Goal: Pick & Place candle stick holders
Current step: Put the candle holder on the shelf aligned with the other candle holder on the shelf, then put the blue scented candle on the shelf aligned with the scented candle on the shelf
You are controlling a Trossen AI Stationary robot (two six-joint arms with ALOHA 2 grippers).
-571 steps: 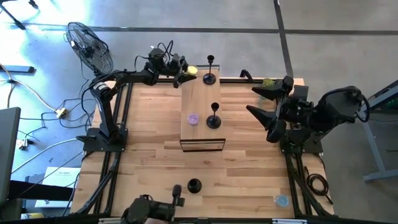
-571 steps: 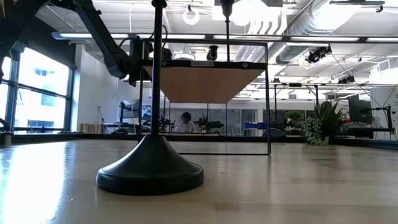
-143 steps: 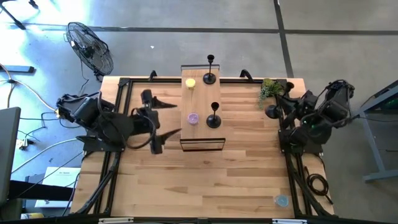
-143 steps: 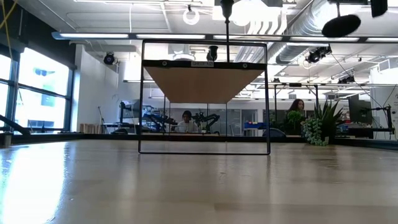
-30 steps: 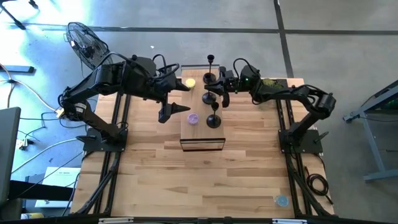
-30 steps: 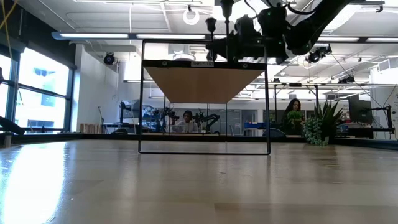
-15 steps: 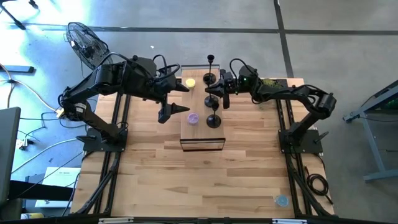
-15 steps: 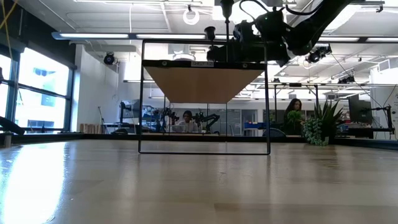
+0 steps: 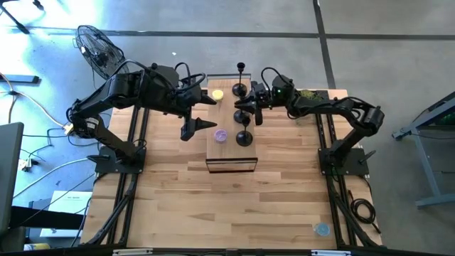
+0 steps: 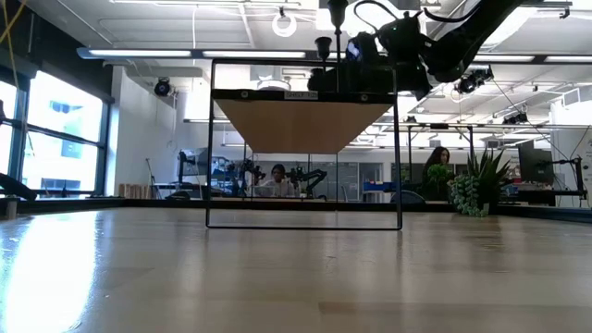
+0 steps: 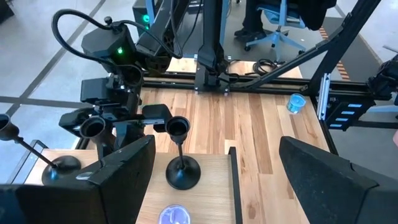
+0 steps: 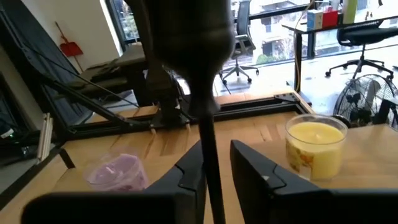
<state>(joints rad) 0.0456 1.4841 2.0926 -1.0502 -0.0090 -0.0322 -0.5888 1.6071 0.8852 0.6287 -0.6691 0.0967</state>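
Note:
Three black candle stick holders are at the raised wooden shelf (image 9: 231,153). One stands by its disc base at the far end (image 9: 239,89) and one near the middle (image 9: 244,138). The third (image 9: 245,107) stands upright between them, its base at shelf-top level in the low view (image 10: 323,43). My right gripper (image 9: 250,108) reaches in from the table's right, fingers narrowly open (image 12: 214,177) around its stem. My left gripper (image 9: 213,114) hovers wide open at the shelf's left edge, holding nothing. My right gripper has the third holder's thin stem (image 12: 208,165), below the cup, between its two fingers, which come level from the table's right. The stem lies close against one finger (image 12: 191,177), and a gap shows to the other (image 12: 255,177). Whether it touches the stem I cannot tell.
A yellow candle (image 9: 217,94) and a purple candle (image 9: 221,135) sit on the shelf beside the holders. A green plant sprig (image 9: 307,94) lies at the far right. A small blue disc (image 9: 322,229) is near the front right corner. People show in the room beyond.
My right gripper has taken the third holder from the table and brought it over the shelf. The holder stays upright.

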